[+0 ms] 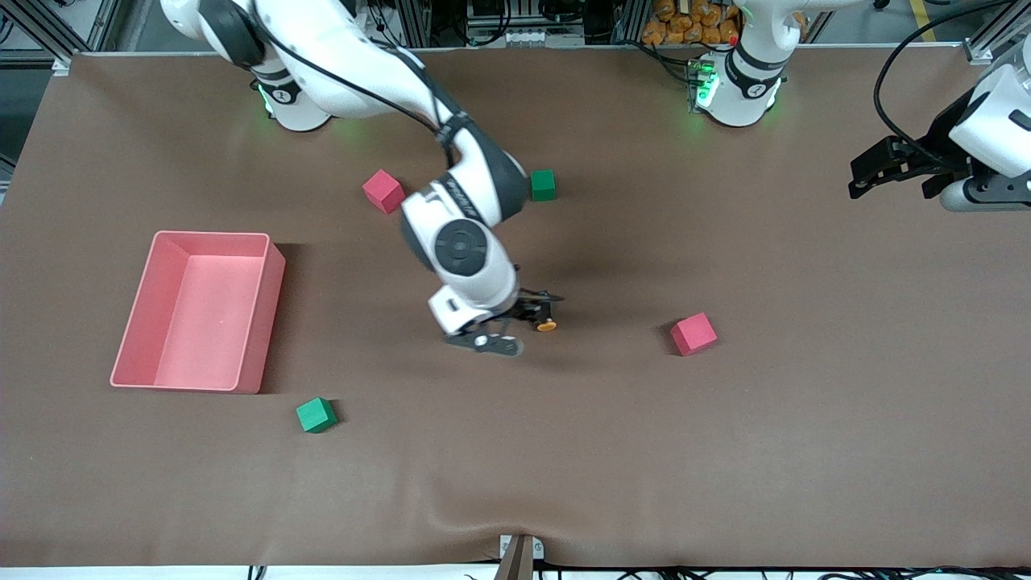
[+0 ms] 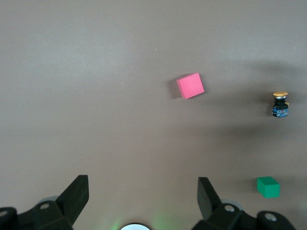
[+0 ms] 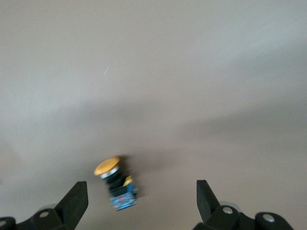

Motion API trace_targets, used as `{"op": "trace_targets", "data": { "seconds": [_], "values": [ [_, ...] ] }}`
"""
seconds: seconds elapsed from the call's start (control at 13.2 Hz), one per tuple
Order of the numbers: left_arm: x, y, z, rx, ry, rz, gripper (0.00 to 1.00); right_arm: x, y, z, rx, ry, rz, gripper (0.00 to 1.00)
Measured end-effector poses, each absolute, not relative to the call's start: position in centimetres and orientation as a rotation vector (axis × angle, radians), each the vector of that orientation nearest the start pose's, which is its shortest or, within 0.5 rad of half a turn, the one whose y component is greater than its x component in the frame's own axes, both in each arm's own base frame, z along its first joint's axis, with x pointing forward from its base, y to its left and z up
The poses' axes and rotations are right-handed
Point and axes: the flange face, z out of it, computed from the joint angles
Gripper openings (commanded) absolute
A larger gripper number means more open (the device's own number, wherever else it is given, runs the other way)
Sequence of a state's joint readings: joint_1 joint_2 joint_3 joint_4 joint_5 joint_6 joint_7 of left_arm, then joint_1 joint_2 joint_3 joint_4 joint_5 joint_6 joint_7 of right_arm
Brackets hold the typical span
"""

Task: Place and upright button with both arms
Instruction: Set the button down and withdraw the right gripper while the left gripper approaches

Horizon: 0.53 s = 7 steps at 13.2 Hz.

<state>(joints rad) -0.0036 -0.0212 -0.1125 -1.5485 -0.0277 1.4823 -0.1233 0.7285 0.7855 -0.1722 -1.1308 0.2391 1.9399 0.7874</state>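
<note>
The button (image 1: 546, 325), an orange cap on a short black and blue body, rests on the brown mat near the table's middle. My right gripper (image 1: 527, 320) hangs low over it, open, and neither finger touches it. In the right wrist view the button (image 3: 117, 184) lies between the spread fingers (image 3: 76, 199), blurred, with the right gripper (image 3: 142, 201) above it. In the left wrist view the button (image 2: 280, 104) lies on its side. My left gripper (image 1: 866, 177) waits open and empty in the air at the left arm's end of the table, its open span (image 2: 142, 196) over bare mat.
A pink bin (image 1: 211, 235) sits toward the right arm's end. Two red cubes (image 1: 383, 191) (image 1: 693, 333) and two green cubes (image 1: 543, 184) (image 1: 316, 415) lie scattered on the mat. The left wrist view shows a red cube (image 2: 190, 86) and a green cube (image 2: 267, 187).
</note>
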Motion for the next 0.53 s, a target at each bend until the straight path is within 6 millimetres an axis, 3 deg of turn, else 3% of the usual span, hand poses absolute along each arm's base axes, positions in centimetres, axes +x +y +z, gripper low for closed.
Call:
{"op": "trace_targets", "data": {
  "seconds": [0.15,0.23,0.53],
  "values": [
    [53.7,-7.0,63.6,-3.161,-0.027,0.084,1.00,63.5,39.9,39.4,-3.044,0.377,0.011,1.00],
    [53.7,-7.5,63.4,-3.162,-0.041,0.085,1.00,64.0,37.2,40.9,-3.065,0.322,0.005,1.00],
    [54.2,-11.7,61.5,-3.156,-0.038,0.130,1.00,63.2,24.3,46.4,-3.071,0.239,0.012,1.00]
  ]
}}
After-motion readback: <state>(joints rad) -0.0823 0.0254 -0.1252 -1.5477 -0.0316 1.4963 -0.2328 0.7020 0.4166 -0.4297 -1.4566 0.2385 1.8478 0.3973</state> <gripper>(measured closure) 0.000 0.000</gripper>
